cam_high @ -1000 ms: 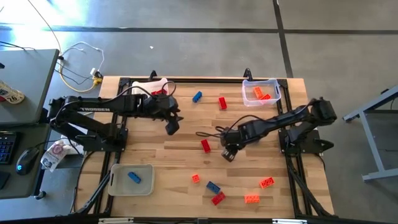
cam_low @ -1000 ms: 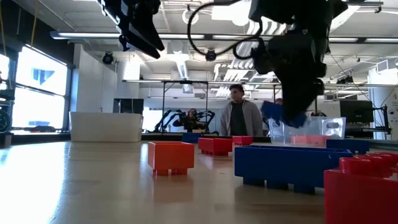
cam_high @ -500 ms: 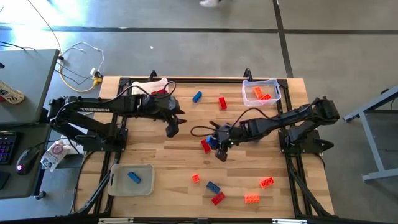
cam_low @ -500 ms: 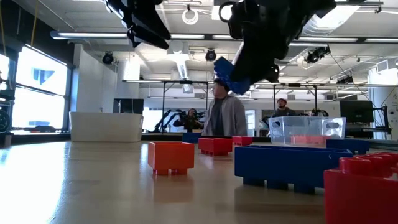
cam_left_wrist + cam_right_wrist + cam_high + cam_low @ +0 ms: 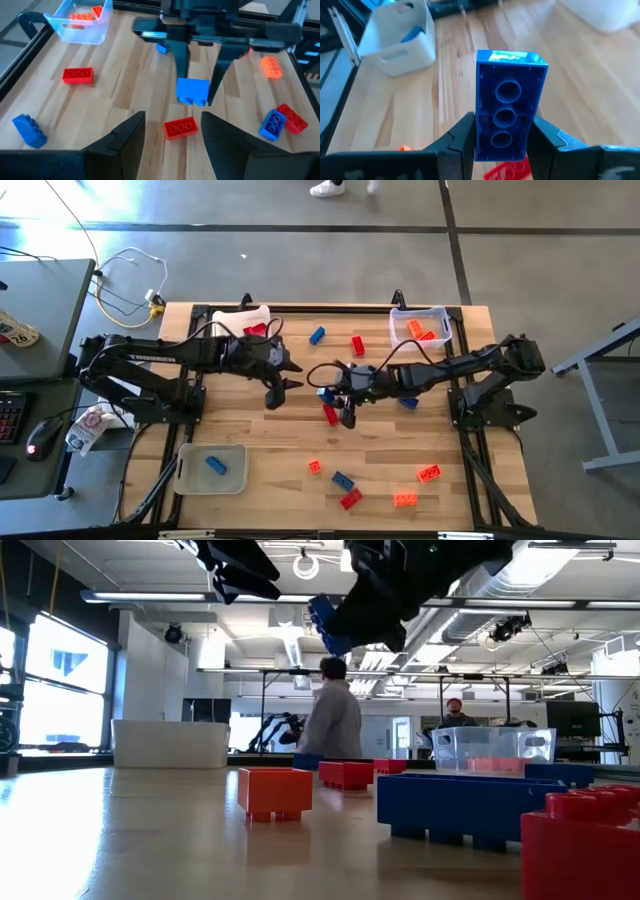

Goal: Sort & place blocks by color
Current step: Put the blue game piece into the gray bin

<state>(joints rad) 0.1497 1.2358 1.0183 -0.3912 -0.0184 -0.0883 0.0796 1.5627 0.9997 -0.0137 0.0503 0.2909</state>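
Right tool (image 5: 330, 391), above the middle of the worktop (image 5: 250, 440): fingers pinching a blue block (image 5: 507, 102) by its two long sides, hollow underside facing the wrist camera, block raised clear of the wood. Directly below and just beside it, a red block (image 5: 331, 415) lies flat. Left tool (image 5: 283, 380), near the right one toward the left side: fingers spread, holding nothing, facing the gripped block. Tray near the front left corner (image 5: 187, 477): one blue block (image 5: 215, 465). Clear tray at the far right corner (image 5: 441, 318): orange blocks (image 5: 420, 331). Whitish tray at the far edge, left (image 5: 240, 316): red block (image 5: 255, 330). Loose near the front edge: orange (image 5: 315, 467), blue (image 5: 343, 480), red (image 5: 350, 499), orange (image 5: 405, 500), orange (image 5: 429, 473). Loose near the far edge: blue (image 5: 317, 335), red (image 5: 357, 345).
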